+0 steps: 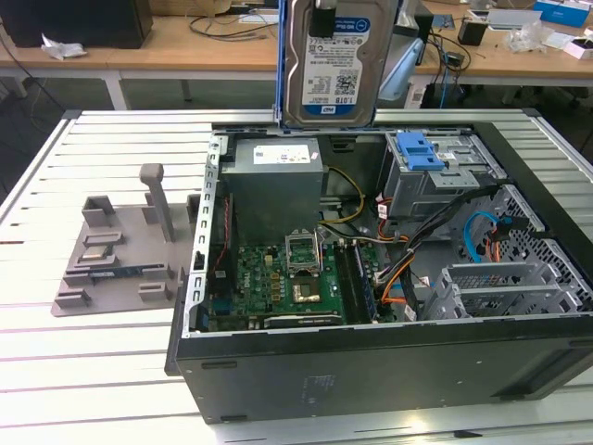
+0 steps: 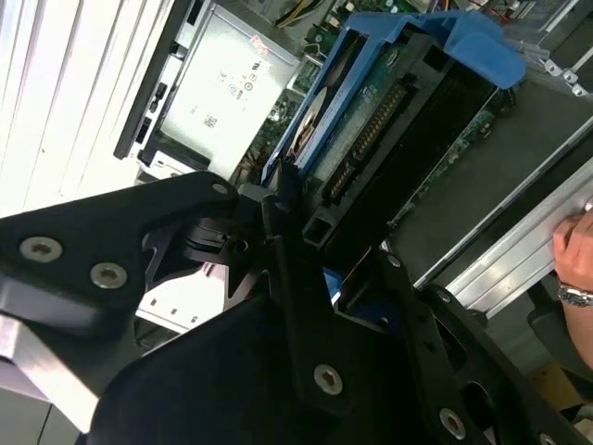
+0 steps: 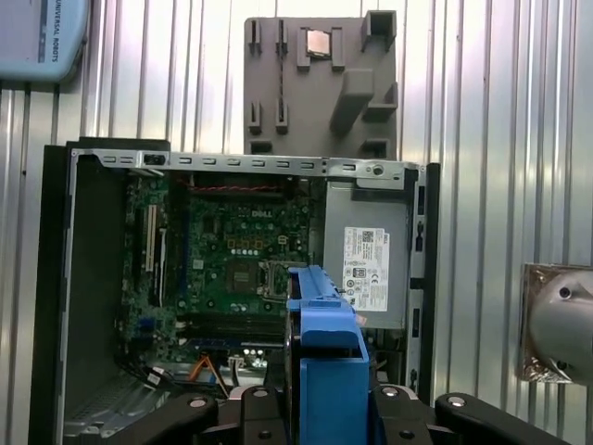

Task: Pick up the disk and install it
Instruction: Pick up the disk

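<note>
Now, step in hand: carrying the disk (image 1: 332,65) toward its bay, as I judge it; it is picked up and not yet installed
Disk position: hanging on edge, label facing the exterior camera, high above the rear of the open computer case (image 1: 371,366); clear of everything inside it
Jaws: the gripper (image 3: 324,415) is clenched on the disk, a finger against each flat face; in the first wrist view the blue rail stands between the two fingers
Likely target: the open, slotted drive cage at the near right of the case in the exterior view
Doing it well: hold the disk square to the cage mouth; the rails probably have to meet their guides evenly, so a small tilt could jam it; go gently near the cables (image 1: 408,264) beside the cage
Watch for: a person's hand (image 2: 576,255) close to the edge of the table (image 1: 83,380); a knock against the case wall might shift the disk in the grip
</note>
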`<action>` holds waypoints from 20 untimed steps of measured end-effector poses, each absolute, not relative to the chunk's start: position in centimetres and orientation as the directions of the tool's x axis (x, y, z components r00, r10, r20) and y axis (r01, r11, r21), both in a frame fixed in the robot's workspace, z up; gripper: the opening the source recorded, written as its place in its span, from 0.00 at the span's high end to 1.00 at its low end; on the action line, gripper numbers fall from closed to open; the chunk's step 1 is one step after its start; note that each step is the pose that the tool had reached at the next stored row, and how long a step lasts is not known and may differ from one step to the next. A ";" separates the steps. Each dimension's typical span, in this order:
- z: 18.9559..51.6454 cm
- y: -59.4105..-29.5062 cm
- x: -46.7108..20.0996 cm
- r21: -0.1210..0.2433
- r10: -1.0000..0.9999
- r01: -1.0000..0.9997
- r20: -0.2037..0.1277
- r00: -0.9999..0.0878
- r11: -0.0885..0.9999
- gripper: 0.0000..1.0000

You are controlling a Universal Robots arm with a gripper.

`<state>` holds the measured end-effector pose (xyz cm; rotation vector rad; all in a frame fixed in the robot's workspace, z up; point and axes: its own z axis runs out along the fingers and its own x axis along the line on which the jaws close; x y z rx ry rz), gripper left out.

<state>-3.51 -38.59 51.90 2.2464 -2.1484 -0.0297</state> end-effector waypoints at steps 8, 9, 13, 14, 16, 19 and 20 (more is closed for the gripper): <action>51.8 -40.2 -2.5 0.037 -0.999 -0.998 0.012 0.045 -0.044 0.63; 51.8 -40.4 -2.3 0.037 -0.999 -0.998 0.013 0.045 -0.044 0.63; 51.7 -40.9 -2.0 0.037 -0.999 -0.998 0.014 0.045 -0.044 0.63; 51.7 -41.1 -1.9 0.037 -0.999 -0.998 0.015 0.045 -0.044 0.63; 51.7 -41.3 -1.8 0.037 -0.999 -0.998 0.015 0.045 -0.044 0.63; 51.7 -41.8 -1.5 0.037 -0.999 -0.998 0.017 0.045 -0.044 0.63; 51.6 -41.9 -1.4 0.037 -0.999 -0.998 0.017 0.045 -0.044 0.63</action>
